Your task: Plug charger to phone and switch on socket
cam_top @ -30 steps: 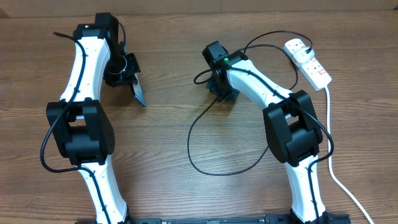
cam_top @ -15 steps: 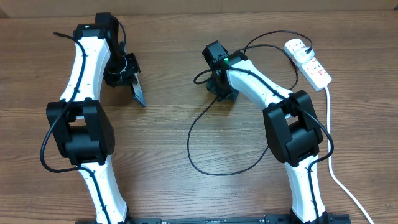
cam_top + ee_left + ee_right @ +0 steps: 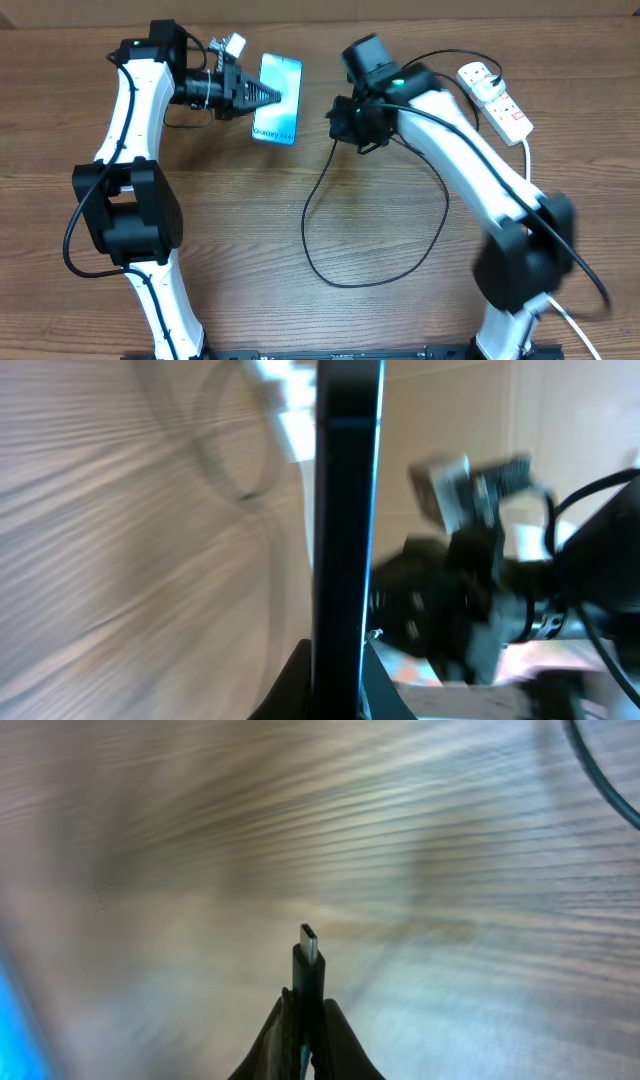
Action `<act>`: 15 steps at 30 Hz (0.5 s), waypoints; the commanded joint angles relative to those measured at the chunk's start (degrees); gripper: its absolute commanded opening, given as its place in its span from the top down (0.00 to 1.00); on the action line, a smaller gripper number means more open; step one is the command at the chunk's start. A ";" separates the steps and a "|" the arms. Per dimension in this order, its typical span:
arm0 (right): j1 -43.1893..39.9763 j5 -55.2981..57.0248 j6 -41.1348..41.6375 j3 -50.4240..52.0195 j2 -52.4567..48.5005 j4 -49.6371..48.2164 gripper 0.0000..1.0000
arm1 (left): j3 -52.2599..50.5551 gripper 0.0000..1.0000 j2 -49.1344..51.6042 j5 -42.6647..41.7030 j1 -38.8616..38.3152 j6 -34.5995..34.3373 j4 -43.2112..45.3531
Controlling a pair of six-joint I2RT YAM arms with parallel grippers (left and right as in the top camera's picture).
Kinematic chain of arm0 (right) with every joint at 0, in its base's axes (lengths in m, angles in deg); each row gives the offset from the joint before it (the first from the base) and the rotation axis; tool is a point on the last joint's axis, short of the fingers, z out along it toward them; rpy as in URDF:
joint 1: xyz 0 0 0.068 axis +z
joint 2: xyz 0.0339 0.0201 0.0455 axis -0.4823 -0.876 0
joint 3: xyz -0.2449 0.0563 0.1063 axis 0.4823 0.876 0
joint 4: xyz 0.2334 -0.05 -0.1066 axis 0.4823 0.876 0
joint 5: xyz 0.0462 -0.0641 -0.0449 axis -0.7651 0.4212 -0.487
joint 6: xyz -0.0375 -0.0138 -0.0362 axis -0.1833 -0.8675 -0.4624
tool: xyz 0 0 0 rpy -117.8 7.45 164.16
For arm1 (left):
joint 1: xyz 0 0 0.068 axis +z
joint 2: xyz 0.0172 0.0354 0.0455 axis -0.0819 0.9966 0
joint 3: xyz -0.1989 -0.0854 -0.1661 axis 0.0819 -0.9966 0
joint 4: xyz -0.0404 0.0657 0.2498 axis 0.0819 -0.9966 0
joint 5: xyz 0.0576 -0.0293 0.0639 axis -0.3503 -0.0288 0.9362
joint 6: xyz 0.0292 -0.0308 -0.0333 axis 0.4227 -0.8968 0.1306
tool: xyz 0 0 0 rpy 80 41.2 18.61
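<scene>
Slowly align the small black charger connector (image 3: 309, 952), pinched by the right gripper (image 3: 304, 1012), with the bottom edge of the slim blue-screen phone (image 3: 283, 115) clamped in the left gripper (image 3: 262, 94).

A big brown wooden table (image 3: 250, 220) fills the view from above. Its wood has long thin lines that run from side to side. Soft light makes it shine a little. Past the table stands a pale cream wall (image 3: 570, 420).
</scene>
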 commanded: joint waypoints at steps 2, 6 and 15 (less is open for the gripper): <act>1.03 -12.33 -13.07 -1.14 8.50 5.75 0.96 | 1.73 0.96 -0.61 -17.55 0.90 3.74 -0.15; 2.89 -12.48 -15.37 -1.11 11.65 11.50 0.96 | 1.79 0.96 -0.92 -17.55 0.87 2.12 -0.24; 12.87 -3.72 -11.02 1.64 12.11 8.46 0.96 | 1.79 0.96 -1.05 -17.53 -1.14 0.46 -1.46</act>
